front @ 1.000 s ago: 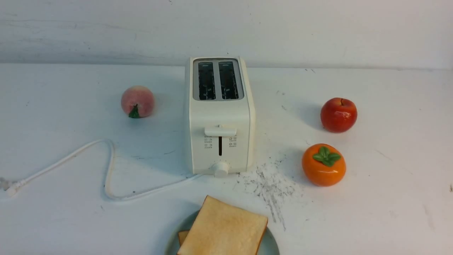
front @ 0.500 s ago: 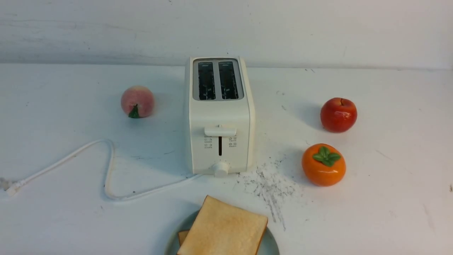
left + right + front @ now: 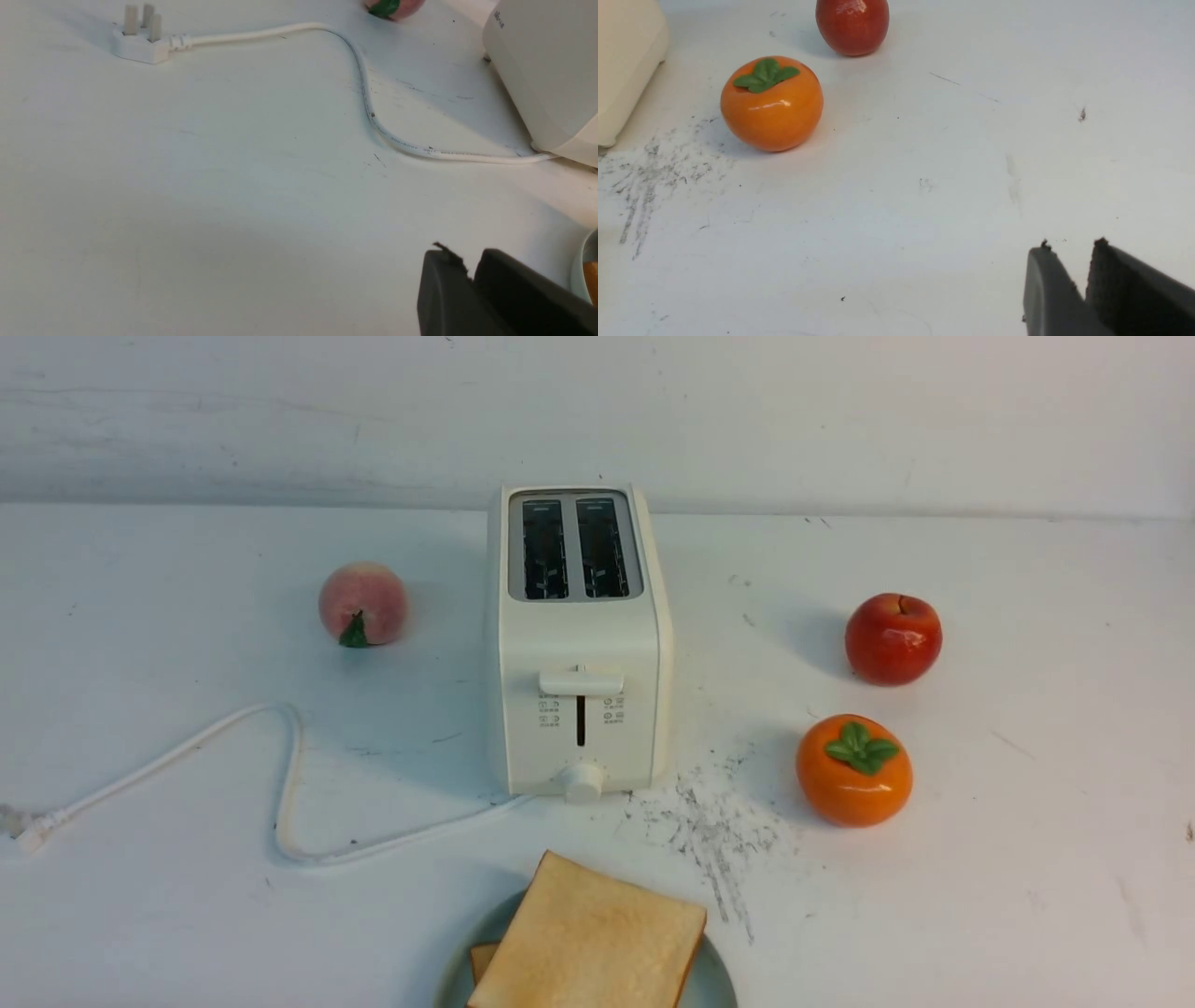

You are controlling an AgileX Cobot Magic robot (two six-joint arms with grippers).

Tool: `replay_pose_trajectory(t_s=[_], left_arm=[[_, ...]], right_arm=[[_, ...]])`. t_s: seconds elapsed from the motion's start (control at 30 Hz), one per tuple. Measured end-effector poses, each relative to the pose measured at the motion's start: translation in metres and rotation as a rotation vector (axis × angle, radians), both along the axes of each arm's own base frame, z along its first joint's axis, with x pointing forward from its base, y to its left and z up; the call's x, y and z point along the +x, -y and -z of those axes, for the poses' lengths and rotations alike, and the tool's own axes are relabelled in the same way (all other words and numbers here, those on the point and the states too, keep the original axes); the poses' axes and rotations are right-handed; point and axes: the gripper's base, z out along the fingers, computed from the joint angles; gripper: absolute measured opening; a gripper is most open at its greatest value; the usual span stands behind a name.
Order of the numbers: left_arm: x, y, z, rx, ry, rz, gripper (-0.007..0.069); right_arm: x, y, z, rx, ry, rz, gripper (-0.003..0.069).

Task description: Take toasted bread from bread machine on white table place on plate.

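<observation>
A: Nearest first. The plate (image 3: 711, 980), pale blue-green and glossy, is cut off by the frame's lower edge. Toasted bread (image 3: 588, 941) on it: two slices, square, golden-tan faces, orange-brown crust. Top one lies tilted over the lower, of which only a corner shows.

B: Tools?

A: Neither shows in the front view. Left tool (image 3: 469, 268) in its wrist view: dark fingers with a narrow gap, nothing between them, over bare tabletop (image 3: 187, 915) beside the plate rim. Right tool (image 3: 1069, 254): a small gap too, holding nothing, tabletop below.

B: Further back?

A: Dark scratch patch (image 3: 714, 826), then one white power cord (image 3: 289, 784) looping left to its three-pin plug (image 3: 140, 39). One bread machine (image 3: 579, 644), cream-white, boxy, lever up near the top of its slot, one round knob low on the front. Two slots, both look empty.

B: Fruit count?

A: Three. One orange persimmon (image 3: 854, 770) to the right, one red apple (image 3: 893, 639) behind it, one peach (image 3: 363, 604) to the left of the bread machine.
</observation>
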Motion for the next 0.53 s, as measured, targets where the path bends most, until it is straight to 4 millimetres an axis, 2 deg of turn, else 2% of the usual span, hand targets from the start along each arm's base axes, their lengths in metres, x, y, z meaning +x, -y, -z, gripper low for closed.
replay_pose_trajectory(t_s=[0.53], left_arm=[[0.0000, 0.0000, 0.0000, 0.000, 0.000, 0.000, 0.0108]], right_arm=[[0.0000, 0.0000, 0.0000, 0.000, 0.000, 0.000, 0.0156]])
